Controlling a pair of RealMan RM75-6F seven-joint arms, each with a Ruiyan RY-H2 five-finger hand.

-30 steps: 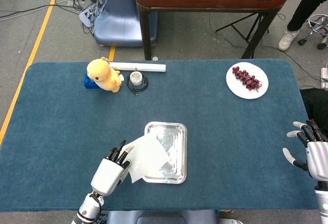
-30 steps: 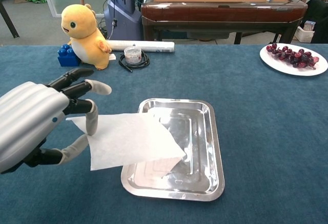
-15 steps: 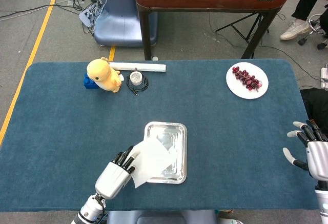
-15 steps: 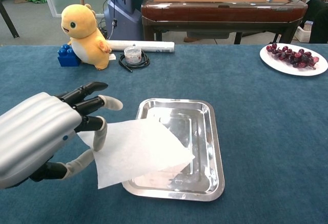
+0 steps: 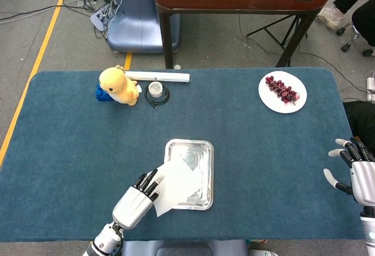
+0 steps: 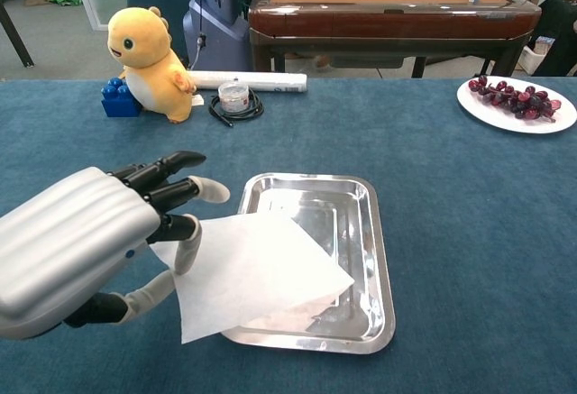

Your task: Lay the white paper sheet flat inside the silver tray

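Table (image 5: 70, 150): blue cloth top, carrying all items below.

Tray (image 5: 202, 147) (image 6: 374, 232): silver, rectangular, near the middle of the near edge of the table, long side running away from the robot.

Paper (image 5: 176, 185) (image 6: 252, 272): white sheet, tilted, not flat. Its right part lies over the left and near portion of the tray; its left corner hangs past the tray's left rim above the cloth.

Left hand (image 5: 136, 203) (image 6: 81, 250): just left of the tray, pinching the paper's left edge between thumb and a finger; remaining fingers (image 6: 167, 173) spread and pointing toward the tray.

Right hand (image 5: 354, 174): at the far right edge of the table, well apart from the tray, fingers spread, holding nothing. Seen in the head view only.

Duck (image 5: 119, 85) (image 6: 144, 50): yellow plush toy, upright, far left of the table, touching a blue block (image 5: 102, 94) (image 6: 117, 98).

Tube (image 5: 158, 77) (image 6: 248, 80): white roll lying to the right of the duck.

Jar (image 5: 156, 88) (image 6: 234, 96): small, round, ringed by a black cable (image 5: 158, 100).

Plate (image 5: 274, 101) (image 6: 482, 101): white, far right, holding grapes (image 5: 282, 89) (image 6: 514, 96).
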